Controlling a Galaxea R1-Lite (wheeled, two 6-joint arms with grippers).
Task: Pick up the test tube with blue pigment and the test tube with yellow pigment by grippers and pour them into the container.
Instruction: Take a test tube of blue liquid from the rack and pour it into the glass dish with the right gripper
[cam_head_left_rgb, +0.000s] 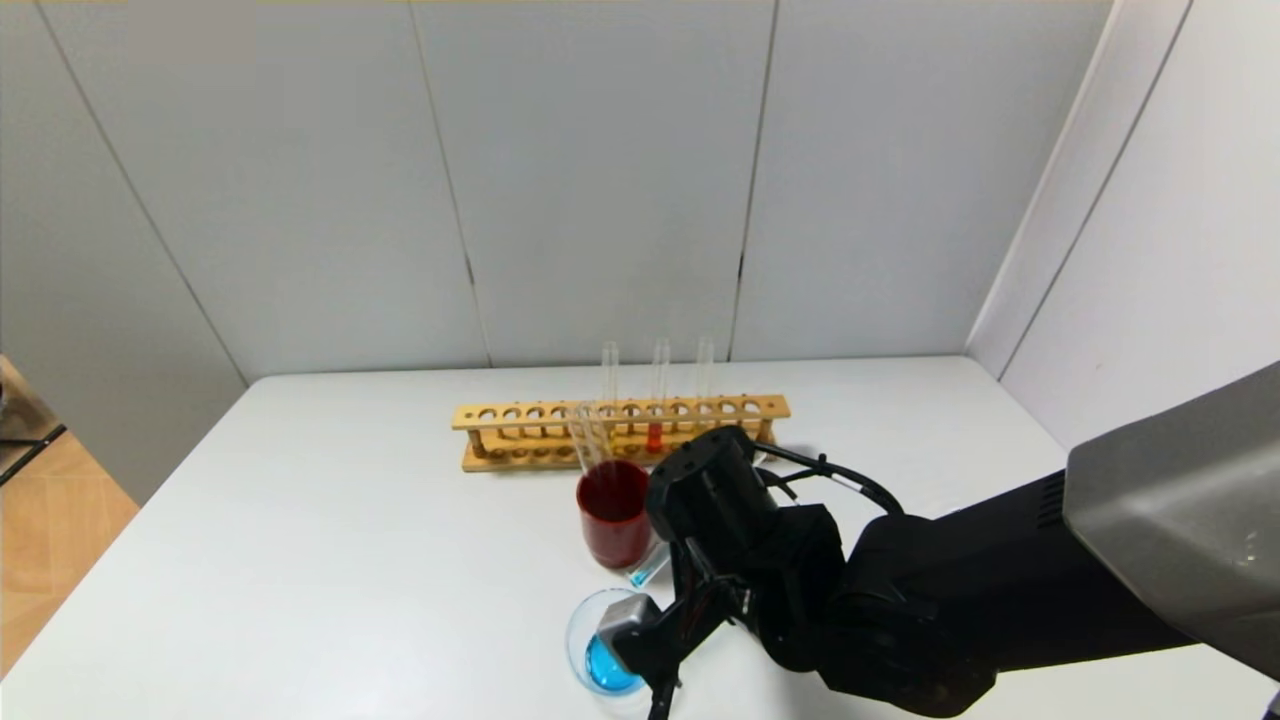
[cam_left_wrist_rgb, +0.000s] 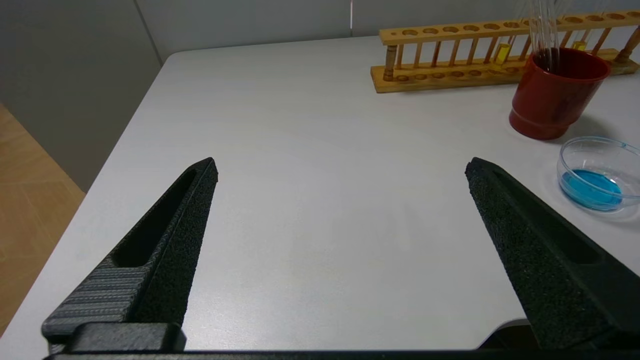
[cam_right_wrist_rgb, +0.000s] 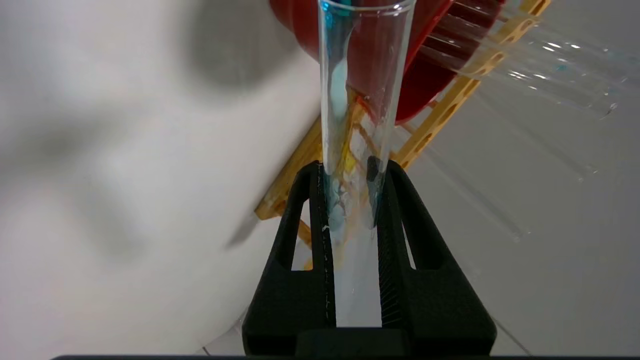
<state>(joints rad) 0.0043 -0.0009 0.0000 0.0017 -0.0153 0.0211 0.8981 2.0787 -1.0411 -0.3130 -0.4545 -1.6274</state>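
My right gripper (cam_head_left_rgb: 652, 592) is shut on the test tube with blue pigment (cam_right_wrist_rgb: 367, 75), held tilted just above the container (cam_head_left_rgb: 575, 640). Only blue streaks cling inside the tube, and its tip (cam_head_left_rgb: 648, 572) shows beside the red cup. The container, a low clear glass dish, holds a pool of blue liquid and also shows in the left wrist view (cam_left_wrist_rgb: 595, 142). The test tube with yellow pigment (cam_left_wrist_rgb: 501, 52) stands in the wooden rack (cam_head_left_rgb: 620, 415). My left gripper (cam_left_wrist_rgb: 340, 165) is open and empty over bare table to the left, out of the head view.
A dark red cup (cam_head_left_rgb: 612, 515) with several empty tubes stands between the rack and the container. A tube with red-orange liquid (cam_head_left_rgb: 654, 437) stands in the rack. My right arm hides the table's front right. Grey walls stand close behind.
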